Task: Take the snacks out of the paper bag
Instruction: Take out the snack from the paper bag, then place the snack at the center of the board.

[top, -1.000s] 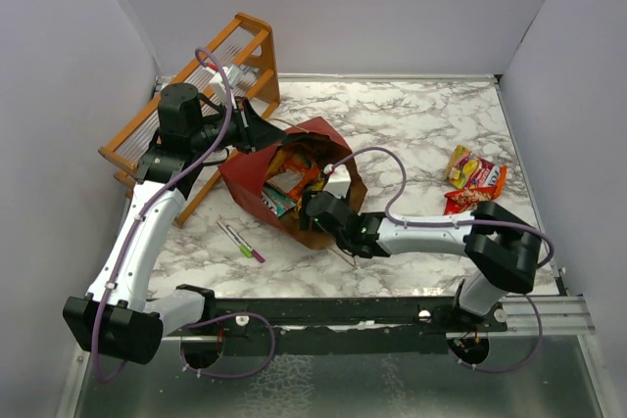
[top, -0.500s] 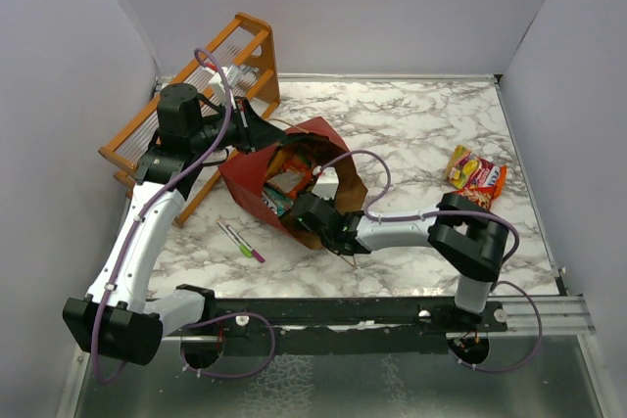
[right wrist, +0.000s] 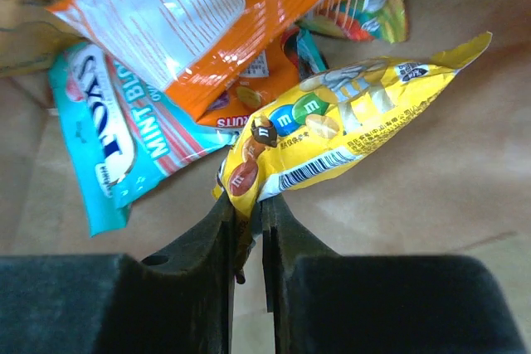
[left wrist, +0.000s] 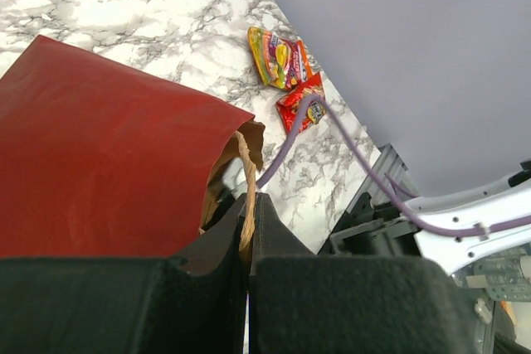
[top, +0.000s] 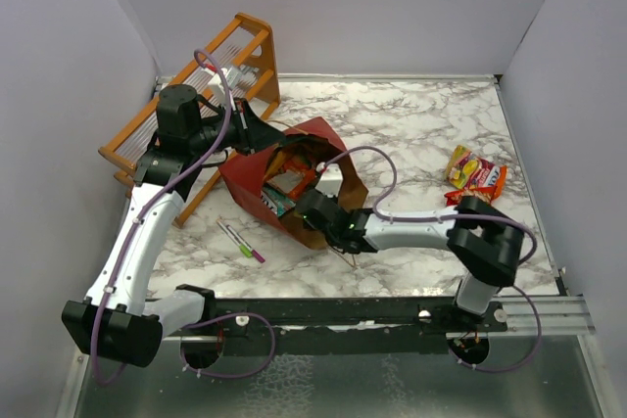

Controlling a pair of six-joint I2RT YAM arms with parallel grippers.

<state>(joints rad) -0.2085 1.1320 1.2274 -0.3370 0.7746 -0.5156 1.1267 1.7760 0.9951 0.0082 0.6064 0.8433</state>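
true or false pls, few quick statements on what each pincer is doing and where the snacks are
1. The right pincer is closed on a yellow packet inside the paper bag. True.
2. One arm's pincer hangs open over the table. False: the left pincer is clamped on the bag's rim.
3. Every snack is inside the bag. False: loose packets lie on the table, to the bag's right.
4. A teal packet lies in the bag. True.
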